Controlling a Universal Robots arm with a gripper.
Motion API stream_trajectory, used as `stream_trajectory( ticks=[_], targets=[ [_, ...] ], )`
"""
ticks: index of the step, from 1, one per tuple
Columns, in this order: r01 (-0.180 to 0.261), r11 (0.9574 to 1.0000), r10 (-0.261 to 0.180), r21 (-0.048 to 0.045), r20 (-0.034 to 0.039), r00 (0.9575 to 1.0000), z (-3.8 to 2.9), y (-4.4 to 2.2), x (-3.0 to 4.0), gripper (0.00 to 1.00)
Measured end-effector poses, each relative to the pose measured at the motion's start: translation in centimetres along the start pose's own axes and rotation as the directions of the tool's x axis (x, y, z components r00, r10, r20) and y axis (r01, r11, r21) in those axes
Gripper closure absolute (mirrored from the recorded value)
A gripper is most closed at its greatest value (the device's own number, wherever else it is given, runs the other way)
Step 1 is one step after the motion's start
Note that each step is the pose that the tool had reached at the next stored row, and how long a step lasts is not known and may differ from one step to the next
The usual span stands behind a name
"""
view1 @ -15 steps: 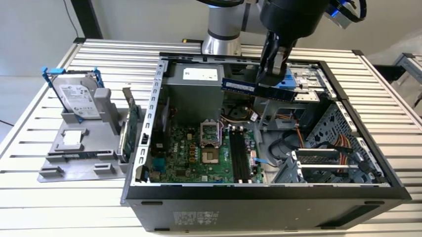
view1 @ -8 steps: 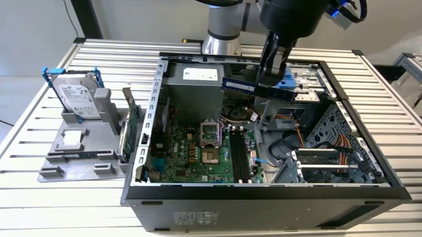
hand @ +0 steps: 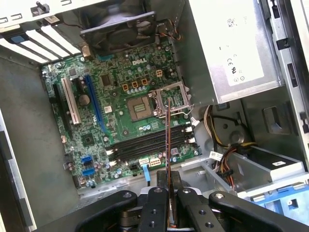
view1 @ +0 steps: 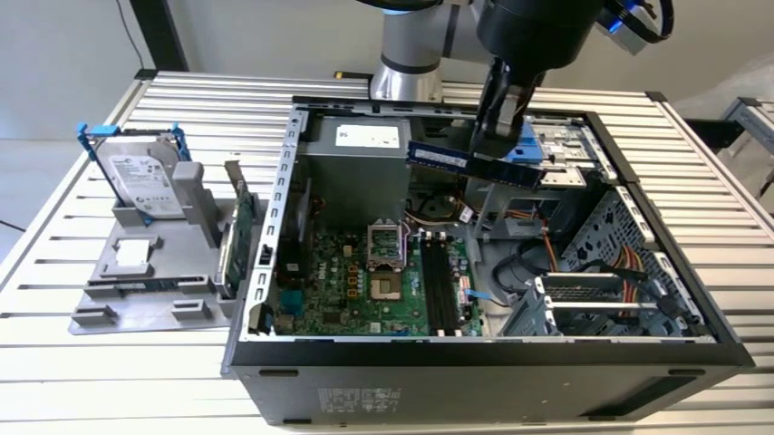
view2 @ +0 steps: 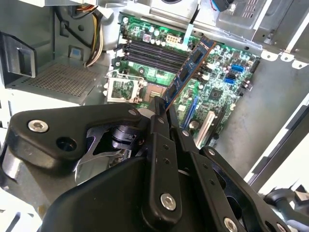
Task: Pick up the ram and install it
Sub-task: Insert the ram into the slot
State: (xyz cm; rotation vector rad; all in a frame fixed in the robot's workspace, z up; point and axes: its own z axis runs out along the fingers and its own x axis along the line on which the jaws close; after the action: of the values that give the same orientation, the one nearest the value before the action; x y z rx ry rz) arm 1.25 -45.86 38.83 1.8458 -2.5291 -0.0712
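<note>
- Black metal tower computer case (view1: 484, 358), side open, lying on slatted aluminium table (view1: 72, 362).
- Green motherboard (view1: 344, 290) flat on case floor.
- Black two-finger gripper (view1: 494, 149) over far part of case interior, clamped on ram (view1: 441, 159).
- Ram is long narrow blue-green circuit stick with black chips, held in air, clear of board.
- Black memory slots (view1: 438, 285) below ram, toward case front.
- Ram long axis runs across exterior view and slots run far-to-near, so stick looks crosswise to slots.
</note>
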Motion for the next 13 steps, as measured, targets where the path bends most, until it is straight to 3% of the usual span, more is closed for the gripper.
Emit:
stream_trajectory(
  ticks=[13],
  targets=[
    [-0.025, 0.9997, 0.025, 0.0004, 0.0011, 0.9997, 0.0, 0.0, 0.0, 1.0]
  ],
)
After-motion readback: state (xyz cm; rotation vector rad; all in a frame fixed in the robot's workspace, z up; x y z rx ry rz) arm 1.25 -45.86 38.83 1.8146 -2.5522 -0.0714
